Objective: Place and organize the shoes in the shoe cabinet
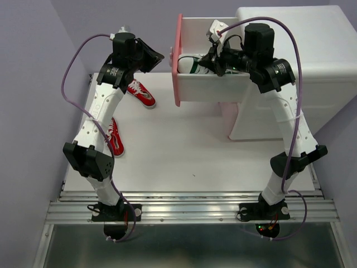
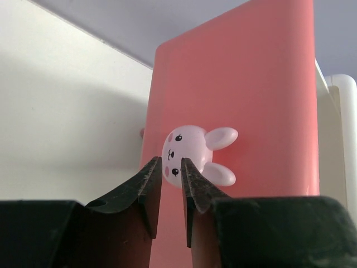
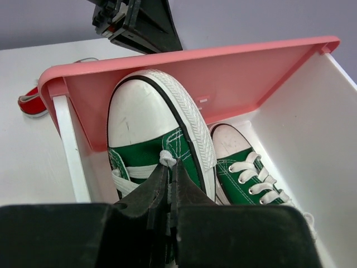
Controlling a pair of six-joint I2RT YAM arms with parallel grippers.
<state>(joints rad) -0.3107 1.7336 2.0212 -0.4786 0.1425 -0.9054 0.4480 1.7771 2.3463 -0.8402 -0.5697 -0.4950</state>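
The white shoe cabinet [image 1: 312,50] stands at the back right, with one drawer [image 1: 206,89] pulled out to the left. The drawer's pink front [image 1: 178,67] carries a pale bunny knob [image 2: 192,151]. My right gripper [image 3: 172,163] is inside the drawer, shut on the white lace [image 3: 167,158] of a green shoe [image 3: 145,111] whose toe leans on the pink front. A second green shoe [image 3: 240,159] lies beside it in the drawer. My left gripper [image 2: 171,161] is narrowly open, its tips just short of the knob. Two red shoes [image 1: 140,93] [image 1: 116,137] lie on the table at the left.
The left arm [image 1: 103,111] stretches over the red shoes. The cabinet body fills the back right corner. A lavender wall [image 1: 33,67] runs along the left side and the back. A metal rail [image 1: 189,209] crosses the near edge.
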